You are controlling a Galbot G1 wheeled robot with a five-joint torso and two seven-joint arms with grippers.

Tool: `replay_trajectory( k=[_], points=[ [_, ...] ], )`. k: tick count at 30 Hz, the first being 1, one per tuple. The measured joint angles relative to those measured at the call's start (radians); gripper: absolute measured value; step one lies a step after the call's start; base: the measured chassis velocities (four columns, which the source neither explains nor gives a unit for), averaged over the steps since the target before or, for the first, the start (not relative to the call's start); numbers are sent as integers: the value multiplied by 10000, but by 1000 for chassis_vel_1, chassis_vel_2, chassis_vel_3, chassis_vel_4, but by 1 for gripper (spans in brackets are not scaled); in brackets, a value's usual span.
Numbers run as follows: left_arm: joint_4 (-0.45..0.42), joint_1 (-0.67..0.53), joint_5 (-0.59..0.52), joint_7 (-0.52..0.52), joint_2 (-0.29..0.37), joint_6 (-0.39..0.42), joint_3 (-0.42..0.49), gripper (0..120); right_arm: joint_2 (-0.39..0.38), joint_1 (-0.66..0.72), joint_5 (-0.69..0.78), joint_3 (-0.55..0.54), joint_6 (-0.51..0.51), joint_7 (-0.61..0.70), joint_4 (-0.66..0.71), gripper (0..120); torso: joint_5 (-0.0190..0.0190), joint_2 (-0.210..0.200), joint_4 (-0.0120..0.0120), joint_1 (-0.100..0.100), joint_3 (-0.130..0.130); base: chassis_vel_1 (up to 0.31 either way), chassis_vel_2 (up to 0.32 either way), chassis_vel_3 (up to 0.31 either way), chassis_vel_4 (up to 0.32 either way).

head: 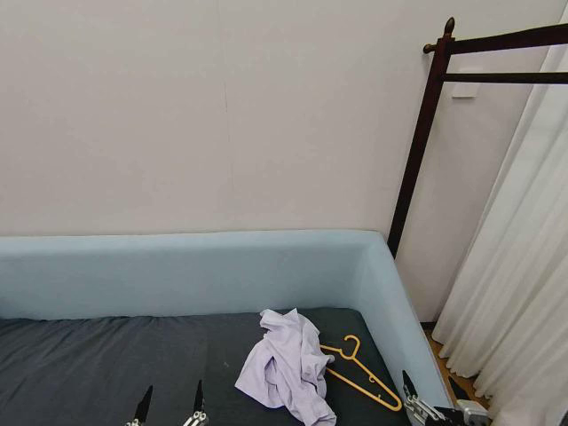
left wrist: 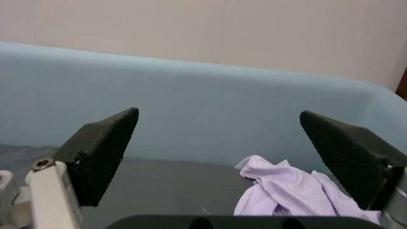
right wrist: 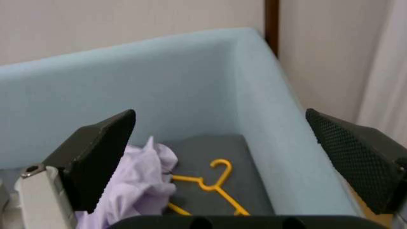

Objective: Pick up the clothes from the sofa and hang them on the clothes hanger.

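Note:
A crumpled lilac shirt [head: 288, 365] lies on the dark seat of the sofa [head: 106, 364], toward its right end. A yellow plastic hanger [head: 362, 372] lies flat just right of the shirt. A dark wooden clothes rack [head: 424, 124] stands behind the sofa's right armrest. My left gripper [head: 171, 408] hovers open at the bottom edge, left of the shirt [left wrist: 289, 191]. My right gripper [head: 426, 410] sits low at the bottom right, over the armrest; its wrist view shows it open, with the shirt [right wrist: 137, 183] and hanger [right wrist: 207, 186] ahead.
The pale blue backrest [head: 186, 271] and right armrest [head: 399, 311] wall in the seat. White curtains [head: 524, 266] hang to the right of the rack. A plain wall rises behind the sofa.

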Motion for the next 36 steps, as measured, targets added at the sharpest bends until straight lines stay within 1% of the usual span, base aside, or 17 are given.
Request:
replay_trajectory(
  k=[3,6,7,11,12,13,15,17,19,21,22,25,26,29,30,32,36],
  points=[
    [26,51,-11,7,-60,2,-70,100,-540,892,277,-491,-371,80,-291,100,0,0,3,0,0,0,0,0,0],
    [61,103,-26,32,-95,2,-124,100,-1307,2210,900,-1529,-947,222,-853,100,1,0,0,1,0,0,0,0,0],
    [61,103,-26,32,-95,2,-124,100,-1307,2210,900,-1529,-947,222,-853,100,1,0,0,1,0,0,0,0,0],
    [108,228,-37,117,0,-44,-207,100,-2073,4358,1435,-3571,-1650,318,-1937,100,-1,0,1,1,1,0,0,0,0],
    [108,228,-37,117,0,-44,-207,100,-2073,4358,1435,-3571,-1650,318,-1937,100,-1,0,1,1,1,0,0,0,0],
    [109,257,-38,127,19,-50,-223,100,-2155,4859,1554,-4010,-1760,314,-2170,100,-2,0,0,0,1,0,0,0,0],
    [113,348,-36,152,39,-63,-264,100,-2181,6427,1771,-5554,-1959,261,-3138,100,-3,0,0,1,1,0,0,0,0],
    [116,366,-35,154,31,-65,-277,100,-2130,6805,1797,-5923,-2018,244,-3415,100,-1,-1,1,1,1,0,0,0,0],
    [118,435,-22,154,-56,-100,-337,100,-1659,8529,1975,-7305,-2179,192,-4677,100,-3,-1,1,1,1,0,0,0,0],
    [124,500,-14,142,-137,-167,-390,100,-1192,9719,2074,-8164,-2252,53,-5709,100,-2,-1,5,1,2,0,0,0,0],
    [124,500,-14,142,-137,-167,-390,100,-1192,9719,2074,-8164,-2252,53,-5709,100,-2,-1,5,1,2,0,0,0,0],
    [149,607,23,122,-261,-287,-422,100,-557,10858,2228,-9193,-2371,-322,-7165,100,-5,-1,2,2,2,0,0,0,0],
    [149,607,23,122,-261,-287,-422,100,-557,10858,2228,-9193,-2371,-322,-7165,100,-5,-1,2,2,2,0,0,0,0],
    [209,670,115,114,-384,-384,-425,100,23,11551,2104,-10075,-2419,-653,-8450,100,-5,-1,0,1,1,0,0,0,0],
    [209,670,115,114,-384,-384,-425,100,23,11551,2104,-10075,-2419,-653,-8450,100,-5,-1,0,1,1,0,0,0,0],
    [251,679,209,87,-520,-444,-416,100,523,11902,1754,-10532,-2428,-914,-9434,100,-4,-1,0,1,0,0,0,0,0],
    [277,680,334,67,-642,-465,-388,100,1137,12120,1309,-10767,-2348,-1185,-10579,100,-4,-1,1,2,0,0,0,0,0]
  ],
)
